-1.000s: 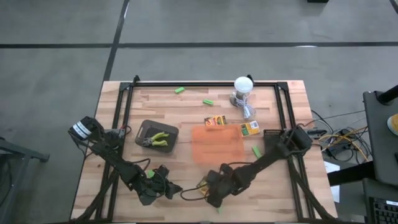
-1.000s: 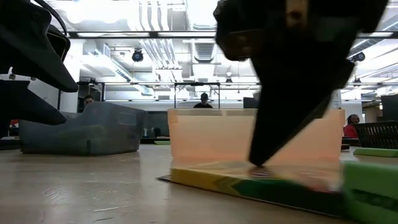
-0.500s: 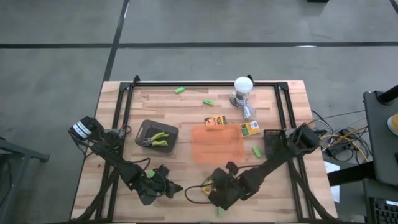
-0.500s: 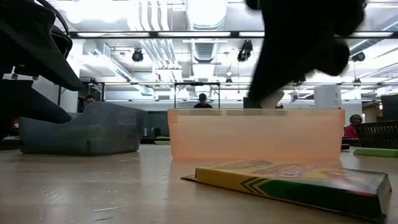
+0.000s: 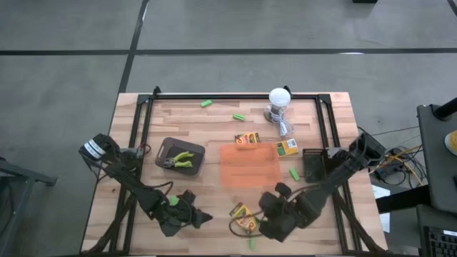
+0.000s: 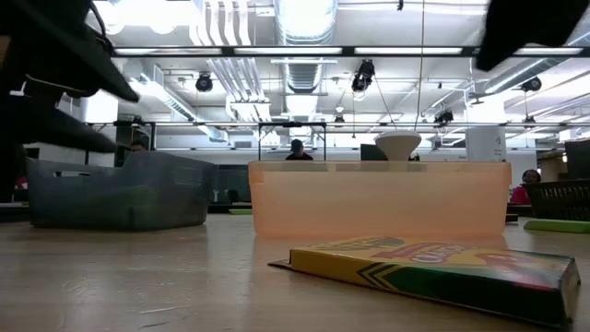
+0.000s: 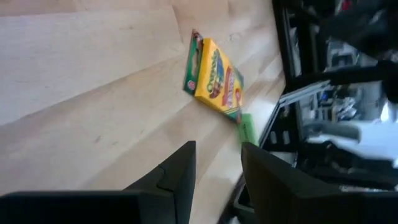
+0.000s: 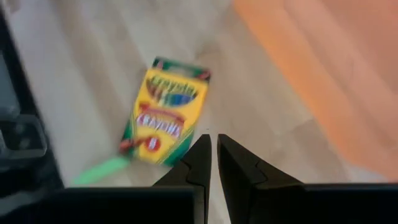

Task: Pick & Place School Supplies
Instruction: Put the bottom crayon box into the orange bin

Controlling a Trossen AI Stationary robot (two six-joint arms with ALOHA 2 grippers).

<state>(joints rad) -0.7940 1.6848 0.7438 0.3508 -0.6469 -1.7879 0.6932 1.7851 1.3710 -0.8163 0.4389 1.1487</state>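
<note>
Your right gripper [image 8: 213,155] hangs clenched and empty above the crayon box [image 8: 163,118] (flat on the table [image 5: 143,214]), while your left gripper [image 7: 216,168] waits nearby, slightly parted, grasping nothing.

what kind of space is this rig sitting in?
Probably an open lab or workshop floor, not a home. The low view shows exposed ceiling ducts and strip lights, with people seated in the background. The high view shows a wooden table on bare concrete floor.
</note>
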